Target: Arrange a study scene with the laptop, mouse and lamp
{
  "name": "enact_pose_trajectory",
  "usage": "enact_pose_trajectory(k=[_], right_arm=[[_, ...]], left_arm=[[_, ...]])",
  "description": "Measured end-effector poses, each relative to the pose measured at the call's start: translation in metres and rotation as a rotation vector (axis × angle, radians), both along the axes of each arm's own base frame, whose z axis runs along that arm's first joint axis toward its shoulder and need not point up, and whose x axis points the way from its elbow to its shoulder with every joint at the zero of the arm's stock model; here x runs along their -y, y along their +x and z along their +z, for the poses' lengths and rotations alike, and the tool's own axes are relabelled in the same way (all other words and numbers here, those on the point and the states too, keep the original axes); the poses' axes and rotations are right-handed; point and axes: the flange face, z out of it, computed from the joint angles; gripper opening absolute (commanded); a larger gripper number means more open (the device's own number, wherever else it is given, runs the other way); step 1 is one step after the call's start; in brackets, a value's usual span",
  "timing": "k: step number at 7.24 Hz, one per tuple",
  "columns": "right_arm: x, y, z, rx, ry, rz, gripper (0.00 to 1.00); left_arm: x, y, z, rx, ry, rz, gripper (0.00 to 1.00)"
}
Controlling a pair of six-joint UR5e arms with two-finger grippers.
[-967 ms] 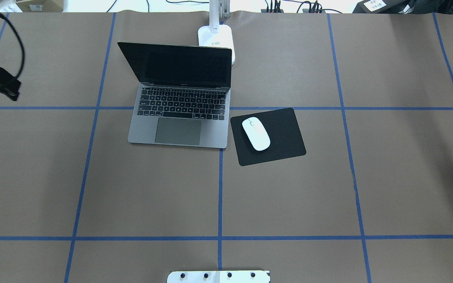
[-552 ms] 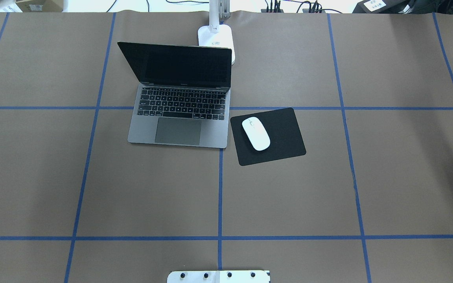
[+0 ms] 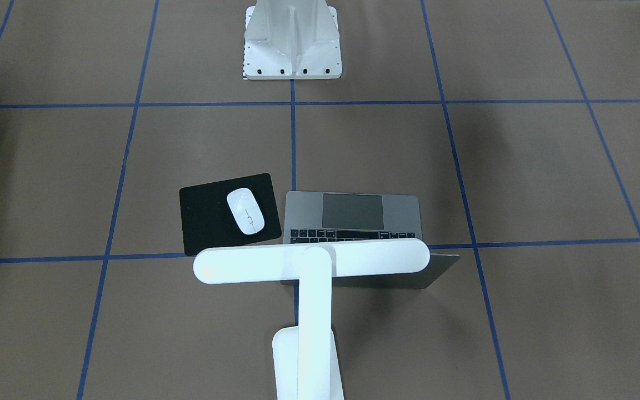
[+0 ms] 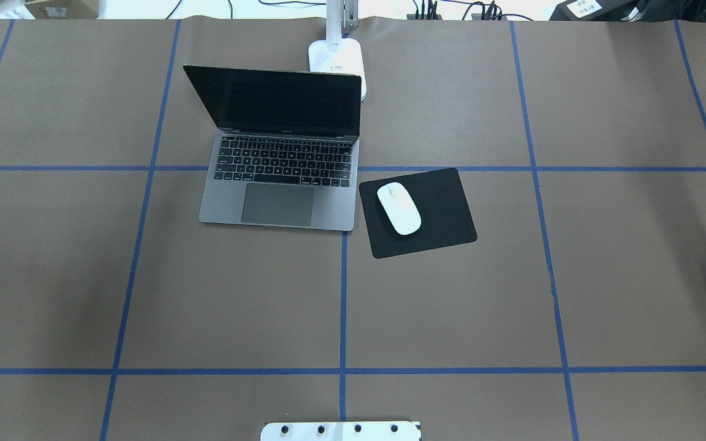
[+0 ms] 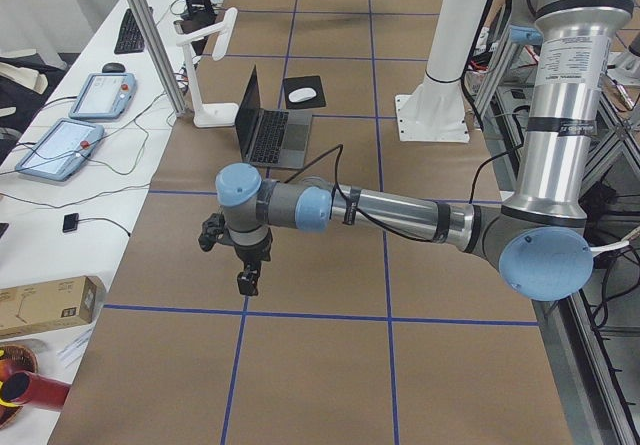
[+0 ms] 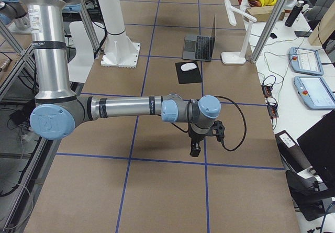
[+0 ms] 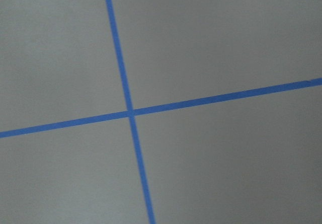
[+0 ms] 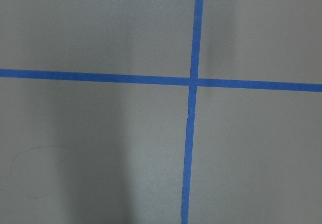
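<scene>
The laptop (image 4: 279, 184) stands open on the brown table, its screen dark; it also shows in the front-facing view (image 3: 353, 214). The white mouse (image 4: 398, 208) lies on a black pad (image 4: 445, 211) right of the laptop. The white lamp (image 4: 336, 58) stands behind the laptop, its light bar (image 3: 242, 265) over the lid. My left gripper (image 5: 245, 280) hangs over bare table far from these things, and so does my right gripper (image 6: 194, 150). Both show only in the side views, and both are open. The wrist views show only tape lines.
The white bolted pedestal (image 3: 292, 39) stands at the robot's side of the table (image 4: 341, 430). Blue tape lines grid the brown table. A side bench with teach pendants (image 5: 60, 145) and a cardboard box (image 5: 45, 305) runs along the far edge.
The left gripper, at the overhead view's left edge one second ago, has moved out of that view. Laptop, mouse and lamp have not moved.
</scene>
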Motion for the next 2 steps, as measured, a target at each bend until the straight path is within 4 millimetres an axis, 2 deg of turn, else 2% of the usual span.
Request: enact_pose_trajectory(k=[1,2], right_arm=[[-0.002,0.003,0.001,0.000,0.000,0.004,1.00],[-0.004,0.007,0.002,0.000,0.000,0.009,1.00]], left_arm=[[-0.007,-0.027,0.015,-0.019,0.004,-0.017,0.99],[-0.016,-0.043,0.025,-0.041,0.004,-0.030,0.99]])
